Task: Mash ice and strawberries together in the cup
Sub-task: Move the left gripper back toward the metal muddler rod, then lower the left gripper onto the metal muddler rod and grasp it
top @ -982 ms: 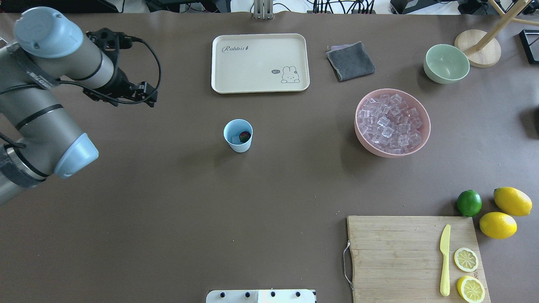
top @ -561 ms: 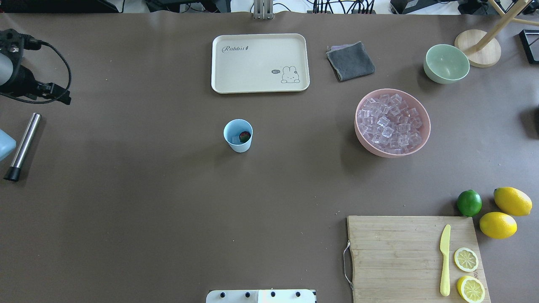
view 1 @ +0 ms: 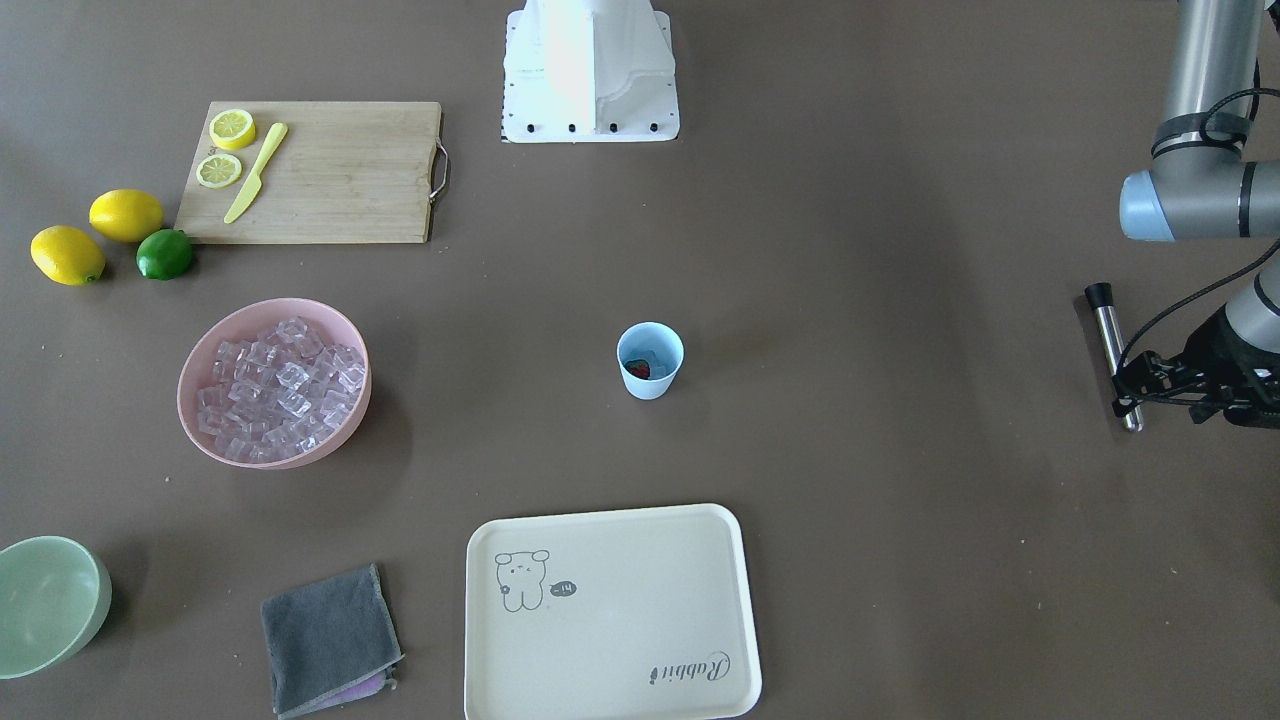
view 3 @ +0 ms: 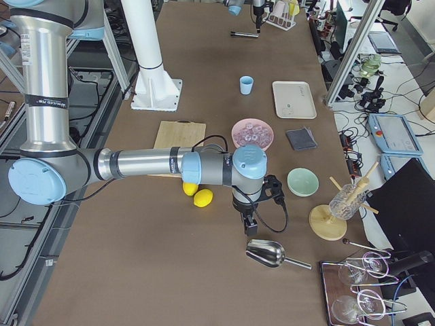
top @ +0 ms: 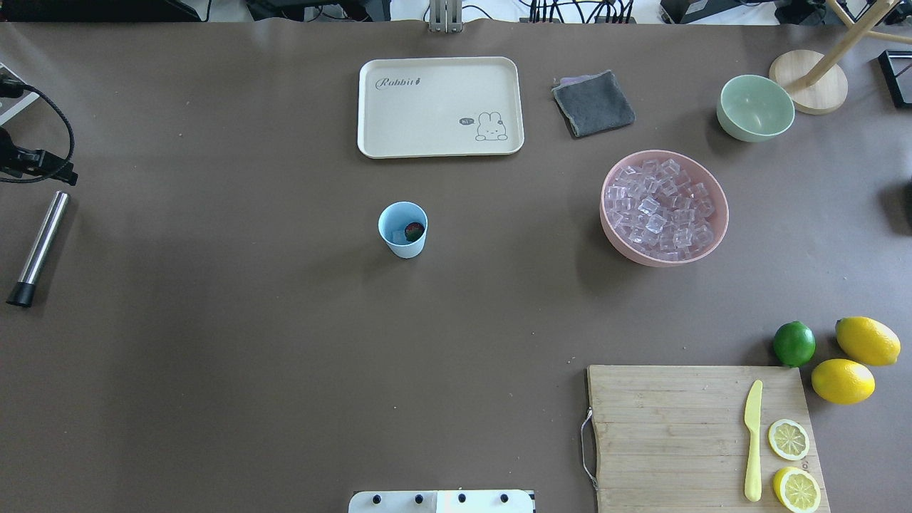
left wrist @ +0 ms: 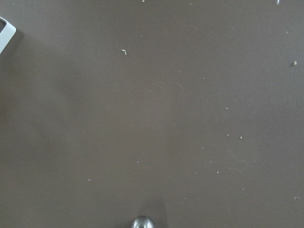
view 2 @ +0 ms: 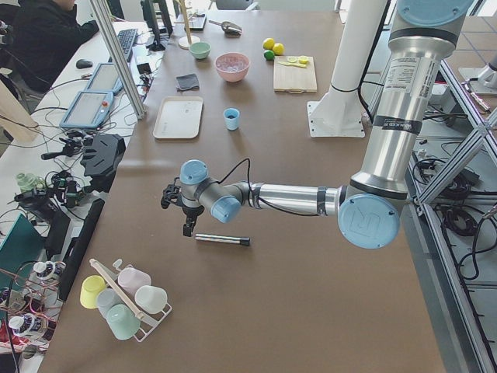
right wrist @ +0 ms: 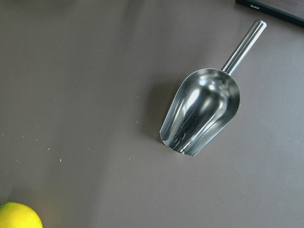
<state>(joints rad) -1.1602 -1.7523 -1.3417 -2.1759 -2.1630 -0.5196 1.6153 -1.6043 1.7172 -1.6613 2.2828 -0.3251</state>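
The light-blue cup (top: 403, 229) stands upright mid-table, also in the front view (view 1: 650, 360). Inside it lie the red strawberry (top: 414, 229) and a piece of ice (top: 396, 236). More ice (top: 662, 203) fills the pink bowl (top: 716, 214). A metal muddler (top: 39, 246) lies flat at the table's left edge. My left gripper (view 1: 1130, 395) points down beside the muddler's bare metal end, far from the cup; I cannot tell if it is open. My right gripper (view 3: 248, 225) hangs over a metal scoop (right wrist: 202, 111) off the table's right end; its state cannot be told.
A cream tray (top: 440, 107), a grey cloth (top: 593, 103) and a pale green bowl (top: 755, 107) sit at the far side. A cutting board (top: 670, 434) holds a yellow knife and lemon slices; a lime (top: 794, 343) and two lemons lie beside it.
My left arm has swung away to the left edge of the overhead view, uncovering the metal muddler on the table. The cup and its contents have not moved.
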